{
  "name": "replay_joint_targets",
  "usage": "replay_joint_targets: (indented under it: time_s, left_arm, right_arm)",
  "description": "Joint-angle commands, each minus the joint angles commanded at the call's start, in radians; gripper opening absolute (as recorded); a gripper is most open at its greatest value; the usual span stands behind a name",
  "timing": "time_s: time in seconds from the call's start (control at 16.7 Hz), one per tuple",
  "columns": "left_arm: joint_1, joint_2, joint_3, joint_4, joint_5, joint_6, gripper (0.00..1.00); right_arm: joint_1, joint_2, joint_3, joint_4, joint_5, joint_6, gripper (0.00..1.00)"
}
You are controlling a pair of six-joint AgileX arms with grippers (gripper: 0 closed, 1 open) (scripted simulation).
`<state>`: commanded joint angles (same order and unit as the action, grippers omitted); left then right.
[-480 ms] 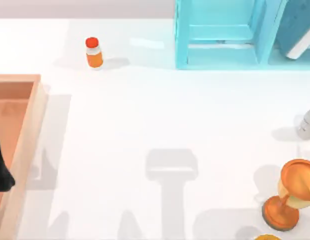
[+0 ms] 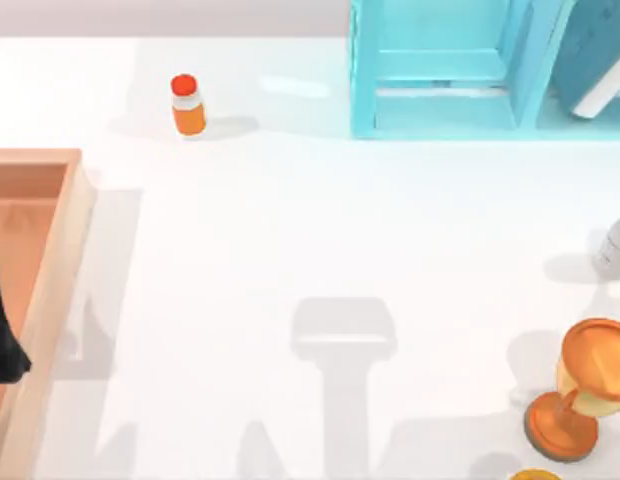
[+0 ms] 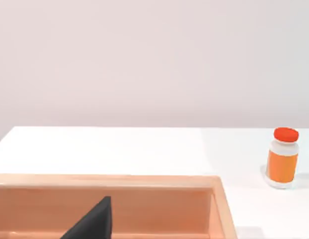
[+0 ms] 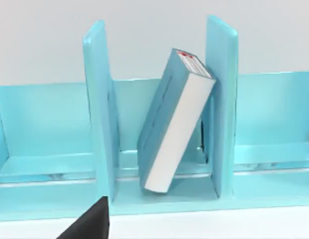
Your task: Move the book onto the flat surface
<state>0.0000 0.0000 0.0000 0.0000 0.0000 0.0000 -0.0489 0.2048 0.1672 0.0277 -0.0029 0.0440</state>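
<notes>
white tabletop; book tilted in shelf.

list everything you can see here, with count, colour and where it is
book: 1, teal-blue cover, white pages, leaning tilted in a shelf compartment, top right
shelf: 1, light cyan, far edge, right of centre
bottle: 1, orange, red cap, upright, far left-centre
tray: 1, tan wood, left edge
trophy cup: 1, orange-gold, near right corner
pale bottle: 1, whitish, right edge, cut off by the frame
table: 1, white, under everything
left arm: 1, black, over the tray at the left edge
</notes>
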Motion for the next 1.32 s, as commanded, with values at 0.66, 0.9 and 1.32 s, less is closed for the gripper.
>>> replay_joint_targets:
  time_s: [0.66, 0.9, 1.32]
  left_arm:
    - [0.000, 0.000, 0.000, 0.000, 0.000, 0.000, 1.00]
    - [0.000, 0.000, 0.000, 0.000, 0.000, 0.000, 1.00]
    - [0.000, 0.000, 0.000, 0.000, 0.000, 0.000, 1.00]
  right_arm:
    - [-0.054, 0.986, 0.534, 0.281, -0.162, 0.173, 1.00]
    - [-0.071, 1.320, 0.692, 0.393, -0.236, 0.221, 1.00]
    - [-0.118, 1.686, 0.812, 0.488, -0.306, 0.259, 1.00]
